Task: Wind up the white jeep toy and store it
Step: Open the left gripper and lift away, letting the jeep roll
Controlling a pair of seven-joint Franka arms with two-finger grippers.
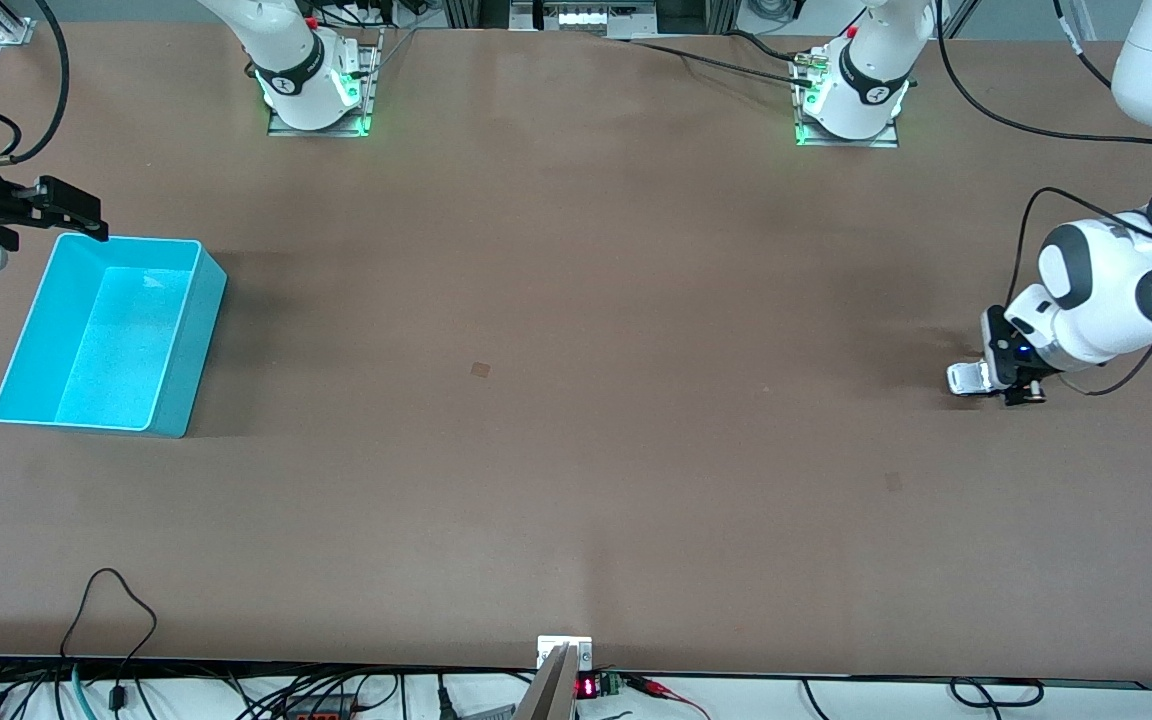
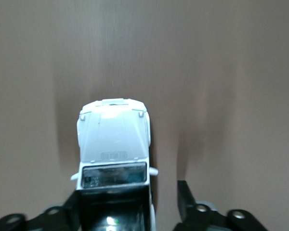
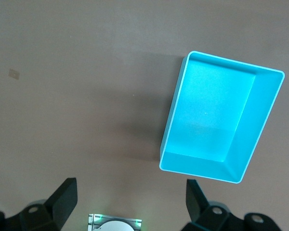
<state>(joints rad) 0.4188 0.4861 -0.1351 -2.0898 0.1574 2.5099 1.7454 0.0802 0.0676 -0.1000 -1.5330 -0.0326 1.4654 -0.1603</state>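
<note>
The white jeep toy (image 1: pixel 965 378) stands on the table near the left arm's end. In the left wrist view the white jeep toy (image 2: pixel 114 139) shows its white hood and black rear roof. My left gripper (image 1: pixel 988 386) is low at the table, open, its fingers (image 2: pixel 185 197) on either side of the jeep's rear, with a gap at one side. My left gripper (image 2: pixel 130 191) is not closed on the jeep. The turquoise bin (image 1: pixel 191 340) is empty at the right arm's end. My right gripper (image 1: pixel 76 214) waits open, in the air beside the bin's rim, and shows empty in its wrist view (image 3: pixel 130 186).
The bin (image 3: pixel 172 113) shows empty in the right wrist view. The arm bases (image 1: pixel 316 90) stand along the table's edge farthest from the front camera. Cables (image 1: pixel 116 610) hang at the nearest edge. Bare brown table (image 1: pixel 576 400) lies between the bin and the jeep.
</note>
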